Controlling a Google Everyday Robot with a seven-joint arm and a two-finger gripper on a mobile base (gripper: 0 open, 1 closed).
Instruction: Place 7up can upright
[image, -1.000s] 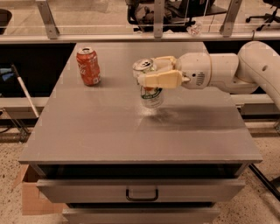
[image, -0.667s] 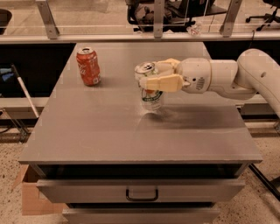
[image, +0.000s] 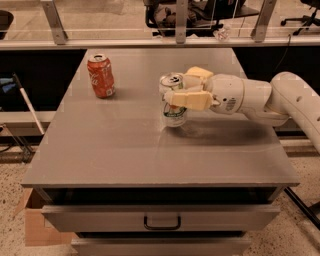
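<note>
Grey table (image: 125, 160) with a drawer (image: 100, 217) in front and a cardboard box (image: 37, 227) on the floor at its lower left. White arm (image: 295, 100) reaches in from the right. Gripper (image: 177, 88) is mid-table, fingers opening around the 7up can (image: 174, 116), which is upright with its base at the tabletop; contact unclear. Red soda can (image: 101, 76) stands upright well apart at far left, nothing between them.
</note>
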